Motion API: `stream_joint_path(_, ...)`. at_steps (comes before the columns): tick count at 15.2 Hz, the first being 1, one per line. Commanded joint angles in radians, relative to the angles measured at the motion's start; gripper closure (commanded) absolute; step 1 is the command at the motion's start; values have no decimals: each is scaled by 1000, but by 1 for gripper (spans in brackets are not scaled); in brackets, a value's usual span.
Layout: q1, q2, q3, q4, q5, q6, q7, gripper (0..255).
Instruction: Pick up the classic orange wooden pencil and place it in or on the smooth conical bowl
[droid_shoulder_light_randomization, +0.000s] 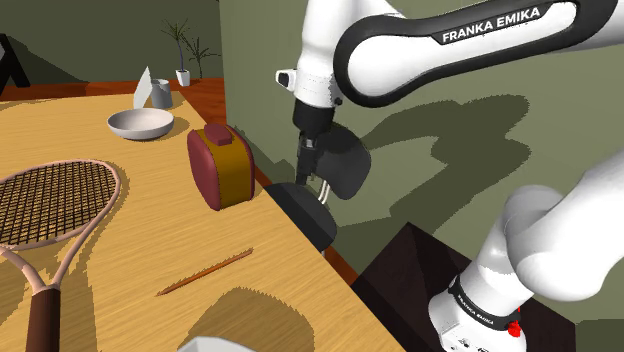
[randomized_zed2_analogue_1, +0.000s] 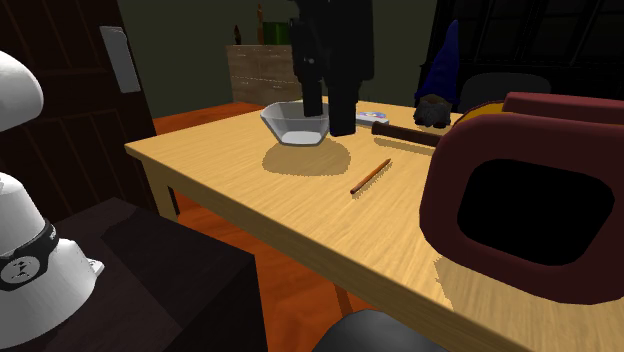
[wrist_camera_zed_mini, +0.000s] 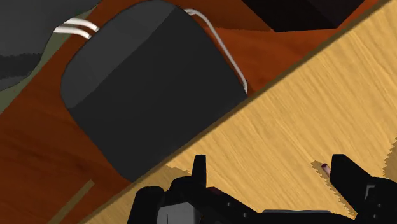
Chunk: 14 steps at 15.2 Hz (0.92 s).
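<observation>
The thin orange-brown pencil (droid_shoulder_light_randomization: 205, 270) lies flat on the wooden table (droid_shoulder_light_randomization: 120, 250); in the second exterior view the pencil (randomized_zed2_analogue_1: 371, 176) rests between the red bag and a pale conical bowl (randomized_zed2_analogue_1: 295, 122). A sliver of that bowl (droid_shoulder_light_randomization: 215, 343) peeks in at the shoulder view's bottom edge. My black gripper (droid_shoulder_light_randomization: 305, 165) hangs above the table's edge, well away from the pencil, beside the dark chair. Its fingers stand open (wrist_camera_zed_mini: 270, 167) with bare wood between them. In the second exterior view the gripper (randomized_zed2_analogue_1: 328, 120) hangs high in front of the bowl.
A dark red and yellow bag (droid_shoulder_light_randomization: 220, 165) stands near the table edge. A tennis racket (droid_shoulder_light_randomization: 55, 205) lies at the shoulder view's left. A rounded white bowl (droid_shoulder_light_randomization: 140, 123) and a small jug (droid_shoulder_light_randomization: 160, 93) sit far back. A dark chair (wrist_camera_zed_mini: 146, 89) is tucked against the edge.
</observation>
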Motion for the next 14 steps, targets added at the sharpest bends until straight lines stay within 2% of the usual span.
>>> stream_joint_path(1, 19, 52, 31, 23, -25, 37, -12, 0)
stream_joint_path(7, 71, 202, 121, 81, -131, 137, -29, 0)
stream_joint_path(14, 141, 377, 206, 149, -313, 227, -12, 0)
